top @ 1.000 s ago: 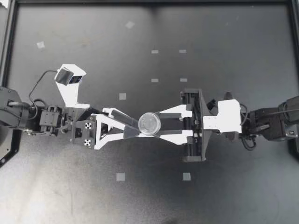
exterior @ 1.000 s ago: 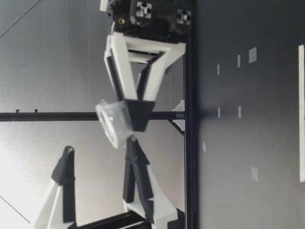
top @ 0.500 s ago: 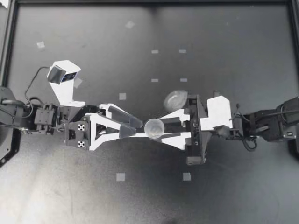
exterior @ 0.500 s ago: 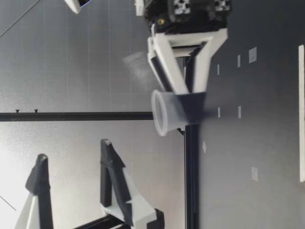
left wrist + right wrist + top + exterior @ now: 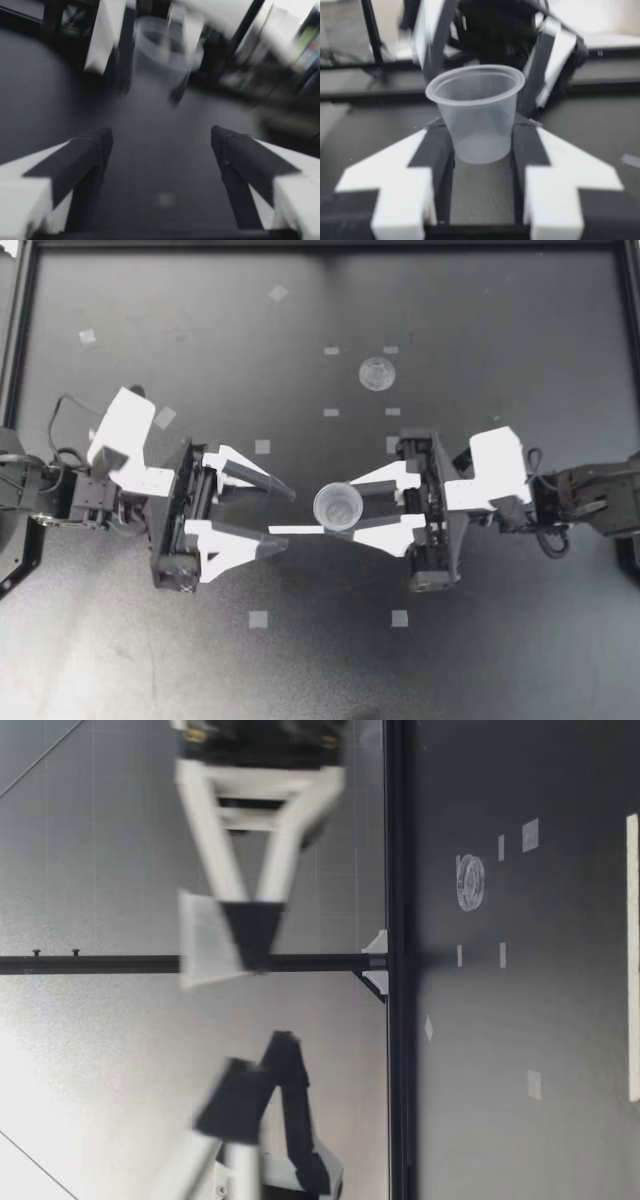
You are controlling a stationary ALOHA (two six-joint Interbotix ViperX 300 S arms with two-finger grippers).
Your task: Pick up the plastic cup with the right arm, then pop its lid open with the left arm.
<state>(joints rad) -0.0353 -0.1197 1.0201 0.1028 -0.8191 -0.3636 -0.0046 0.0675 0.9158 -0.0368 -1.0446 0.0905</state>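
1. The right gripper (image 5: 336,510) is clenched on a clear plastic cup (image 5: 338,504), with one finger pressing each side of the cup's lower wall.
2. The held cup is upright with its mouth up. It hangs well above the dark tabletop (image 5: 520,660), near the middle.
3. The right wrist view looks into the held cup, and it is empty.
4. The left gripper (image 5: 284,517) is released, its fingers spread wide with nothing between them. Its tips point at the held cup and stand just beside it.
5. A clear lid (image 5: 376,373) rests on the tabletop, well apart from both grippers and nearer to the right one.
6. The lid sits among four small pale tape squares (image 5: 331,412).
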